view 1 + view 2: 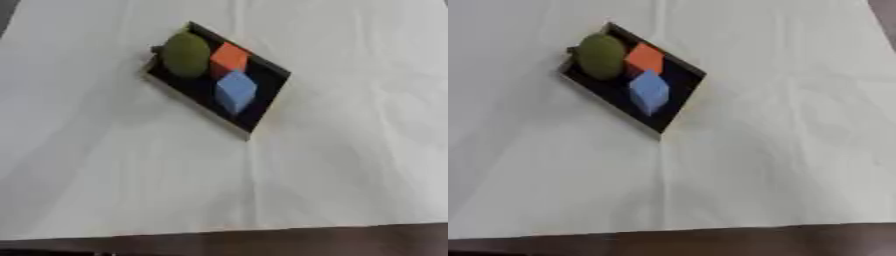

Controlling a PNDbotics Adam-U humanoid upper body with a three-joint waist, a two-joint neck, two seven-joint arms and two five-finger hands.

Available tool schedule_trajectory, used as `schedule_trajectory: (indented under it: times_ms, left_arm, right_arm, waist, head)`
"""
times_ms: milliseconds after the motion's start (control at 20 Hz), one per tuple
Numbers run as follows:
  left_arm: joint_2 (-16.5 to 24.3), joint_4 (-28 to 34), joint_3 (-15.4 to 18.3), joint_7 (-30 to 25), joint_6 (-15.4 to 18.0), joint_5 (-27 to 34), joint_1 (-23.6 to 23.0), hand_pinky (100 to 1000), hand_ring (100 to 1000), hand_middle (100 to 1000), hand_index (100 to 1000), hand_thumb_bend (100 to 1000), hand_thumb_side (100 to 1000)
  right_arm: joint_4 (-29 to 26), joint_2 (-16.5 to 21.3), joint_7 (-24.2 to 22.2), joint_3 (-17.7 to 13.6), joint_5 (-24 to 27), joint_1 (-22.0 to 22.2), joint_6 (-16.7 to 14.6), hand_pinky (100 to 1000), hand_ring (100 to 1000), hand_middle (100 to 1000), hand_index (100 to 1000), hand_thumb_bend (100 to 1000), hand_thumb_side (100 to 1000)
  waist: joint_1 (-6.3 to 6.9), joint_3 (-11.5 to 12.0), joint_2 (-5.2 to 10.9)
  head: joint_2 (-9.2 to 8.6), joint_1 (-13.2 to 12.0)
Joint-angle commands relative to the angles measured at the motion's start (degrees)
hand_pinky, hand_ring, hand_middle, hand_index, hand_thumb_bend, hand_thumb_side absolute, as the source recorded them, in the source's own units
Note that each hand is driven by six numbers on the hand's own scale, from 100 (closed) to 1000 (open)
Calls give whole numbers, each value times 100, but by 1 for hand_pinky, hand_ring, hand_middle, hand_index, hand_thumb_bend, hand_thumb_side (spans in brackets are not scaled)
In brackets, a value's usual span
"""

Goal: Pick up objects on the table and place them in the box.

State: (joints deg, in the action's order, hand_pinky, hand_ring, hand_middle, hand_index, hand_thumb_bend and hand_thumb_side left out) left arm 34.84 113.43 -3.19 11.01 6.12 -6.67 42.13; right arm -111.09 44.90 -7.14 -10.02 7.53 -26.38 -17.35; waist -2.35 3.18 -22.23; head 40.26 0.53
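A shallow black box (262,102) lies turned at an angle on the white tablecloth, left of centre toward the far side. Inside it rest three things: an olive-green round object (185,55) at the box's far left end, an orange block (230,57) beside it, and a blue block (235,91) nearer to me. The three lie close together. Neither of my hands shows in either eye view.
The white cloth (332,165) covers the table and has soft creases. Its near edge runs along the bottom, with a dark brown strip (289,242) below it.
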Motion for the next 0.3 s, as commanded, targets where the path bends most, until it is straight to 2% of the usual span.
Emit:
schedule_trajectory:
  times_ms: [50, 300]
  left_arm:
    - [169, 115, 273, 545, 556, 473, -173, 723, 709, 711, 801, 100, 422]
    - [49, 116, 445, 696, 950, 731, -583, 719, 707, 713, 802, 100, 440]
  right_arm:
    - [-170, 27, 99, -87, 134, -130, -43, 977, 908, 567, 734, 100, 470]
    - [-297, -197, 228, -96, 335, -274, -24, 981, 907, 576, 734, 100, 470]
  waist:
    - [-24, 4, 158]
    - [-82, 39, 152]
  head:
    - [-53, 29]
    - [-70, 24]
